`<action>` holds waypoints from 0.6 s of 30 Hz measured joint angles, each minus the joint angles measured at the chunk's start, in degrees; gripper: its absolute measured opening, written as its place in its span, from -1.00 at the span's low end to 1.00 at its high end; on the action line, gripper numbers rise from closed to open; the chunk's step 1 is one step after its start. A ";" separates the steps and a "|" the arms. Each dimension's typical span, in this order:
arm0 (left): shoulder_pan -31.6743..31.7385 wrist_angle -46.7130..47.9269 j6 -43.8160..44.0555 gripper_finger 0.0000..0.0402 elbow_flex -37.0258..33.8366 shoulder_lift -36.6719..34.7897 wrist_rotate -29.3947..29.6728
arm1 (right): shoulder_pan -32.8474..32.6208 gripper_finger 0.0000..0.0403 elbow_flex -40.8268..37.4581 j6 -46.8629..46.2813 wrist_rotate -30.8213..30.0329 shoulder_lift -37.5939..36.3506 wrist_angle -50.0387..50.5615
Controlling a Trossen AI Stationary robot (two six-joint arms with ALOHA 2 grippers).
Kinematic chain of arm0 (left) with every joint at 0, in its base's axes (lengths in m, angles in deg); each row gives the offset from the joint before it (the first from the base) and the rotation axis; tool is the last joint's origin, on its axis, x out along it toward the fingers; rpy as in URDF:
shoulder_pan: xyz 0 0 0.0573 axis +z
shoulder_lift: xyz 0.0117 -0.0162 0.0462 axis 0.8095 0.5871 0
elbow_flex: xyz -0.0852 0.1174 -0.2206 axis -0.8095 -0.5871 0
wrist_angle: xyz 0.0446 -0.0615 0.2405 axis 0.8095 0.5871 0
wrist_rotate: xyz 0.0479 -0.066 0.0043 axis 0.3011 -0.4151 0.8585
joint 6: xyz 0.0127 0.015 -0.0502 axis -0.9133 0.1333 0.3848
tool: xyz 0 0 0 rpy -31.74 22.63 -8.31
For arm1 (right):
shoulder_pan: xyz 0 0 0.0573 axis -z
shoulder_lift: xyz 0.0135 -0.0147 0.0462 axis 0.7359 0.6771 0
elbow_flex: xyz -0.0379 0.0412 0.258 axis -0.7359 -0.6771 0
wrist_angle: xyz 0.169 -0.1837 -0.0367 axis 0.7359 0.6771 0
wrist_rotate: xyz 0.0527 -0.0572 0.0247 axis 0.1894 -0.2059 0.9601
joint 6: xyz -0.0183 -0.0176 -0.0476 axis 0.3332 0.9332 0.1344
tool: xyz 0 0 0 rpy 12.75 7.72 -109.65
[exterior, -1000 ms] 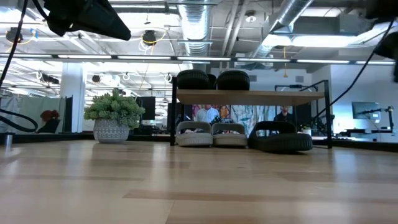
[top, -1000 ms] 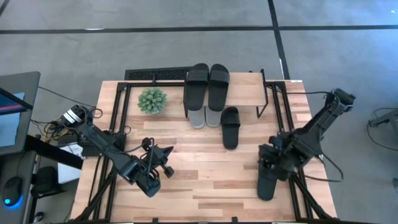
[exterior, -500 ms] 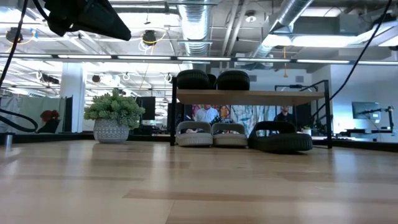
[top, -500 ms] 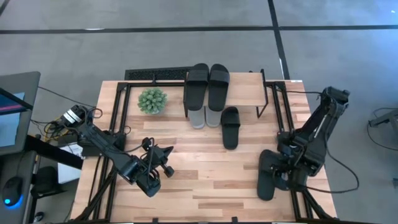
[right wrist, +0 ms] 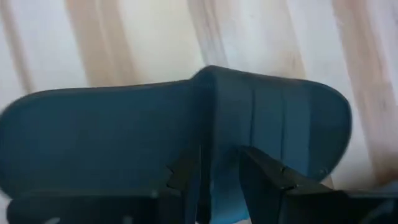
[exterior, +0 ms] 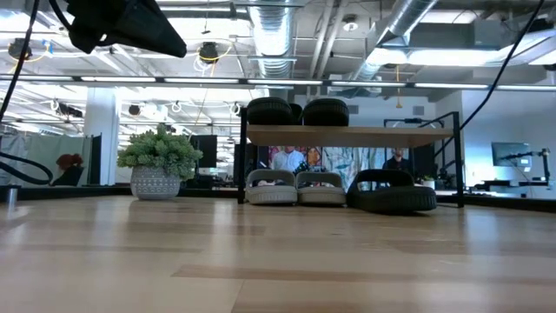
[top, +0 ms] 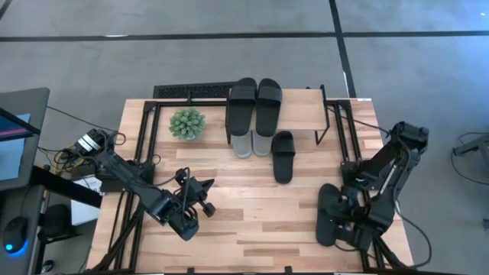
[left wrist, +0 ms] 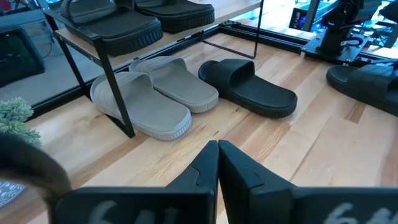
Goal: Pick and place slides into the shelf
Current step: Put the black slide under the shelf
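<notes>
Now I have the right claw [top: 353, 229] down on the last black slide [top: 330, 215] at the counter's [top: 244, 229] near right corner, fingers straddling its strap, so next comes lifting it toward the shelf [top: 302, 107]; the left claw [top: 208, 196] waits shut.

I read this as an open-plan lab or office workspace. Well beyond my left claw [left wrist: 217, 155], past the far edge of the wooden tabletop [exterior: 278, 261], bare silver ducts [exterior: 276, 35] and pipes run under an open ceiling with strip lights [exterior: 217, 80]. Monitors [exterior: 510, 154] glow at desks back there, and people [exterior: 397, 162] sit among them. Below, the floor is grey concrete [top: 191, 61].
</notes>
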 joint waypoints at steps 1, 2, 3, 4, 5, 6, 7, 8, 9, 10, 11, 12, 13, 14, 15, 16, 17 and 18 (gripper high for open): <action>0.16 -0.23 0.01 -1.00 0.00 0.01 -0.03 | 0.01 -0.52 0.41 -0.79 0.05 0.98 0.64; 0.34 -0.39 0.01 -1.00 0.00 0.01 -0.08 | 0.01 -0.52 0.87 -1.43 0.20 1.98 1.59; 0.50 -0.57 0.01 -1.00 0.00 0.01 -0.11 | 0.01 -0.52 1.40 -1.97 0.50 3.15 2.76; 0.69 -1.03 -0.05 -1.00 0.00 0.01 -0.26 | 0.01 -0.52 1.92 -2.30 0.61 4.15 3.67; 0.84 -1.49 -0.30 -1.00 0.00 0.01 -0.55 | 0.01 -0.52 2.40 -2.30 0.76 5.00 4.53; 1.01 -1.64 -0.44 -1.00 0.00 0.01 -0.93 | 0.01 -0.52 2.79 -2.32 0.85 5.83 5.25; 1.17 -1.61 -0.50 -1.00 0.00 0.01 -1.30 | 0.01 -0.52 2.99 -2.32 0.83 6.69 5.70; 1.34 -1.60 -0.58 -1.00 0.00 0.01 -1.50 | 0.01 -0.52 3.01 -2.31 0.86 7.39 6.11; 1.49 -1.61 -0.60 -1.00 0.00 0.01 -1.62 | 0.03 -0.53 3.04 -2.32 1.03 8.02 6.71; 1.57 -1.59 -0.63 -1.00 0.00 0.01 -1.64 | 0.03 -0.55 3.04 -2.38 1.18 8.53 7.05; 1.60 -1.61 -0.64 -1.00 0.00 0.01 -1.64 | 0.03 -0.59 3.04 -2.48 1.23 9.01 7.07; 1.62 -1.59 -0.66 -1.00 0.00 0.01 -1.62 | 0.03 -0.65 3.07 -2.63 1.26 9.41 6.99; 1.66 -1.61 -0.66 -1.00 0.00 0.01 -1.62 | 0.03 -0.73 3.21 -2.93 1.22 9.59 7.20; 1.64 -1.59 -0.69 -1.00 0.00 0.01 -1.66 | 0.03 -0.83 3.50 -3.40 1.10 9.73 7.85; 1.63 -1.59 -0.72 -1.00 0.00 0.01 -1.86 | 0.03 -0.91 3.91 -3.66 0.92 9.86 8.79; 1.63 -1.59 -0.85 -1.00 0.00 0.01 -2.09 | 0.03 -0.94 4.26 -3.82 0.68 10.00 9.99; 1.63 -1.57 -0.91 -1.00 0.00 0.01 -2.11 | 0.03 -0.94 4.55 -4.37 0.53 10.18 12.02; 1.63 -1.56 -0.96 -1.00 0.00 0.01 -2.12 | 0.02 -0.95 4.74 -5.23 0.10 10.33 14.02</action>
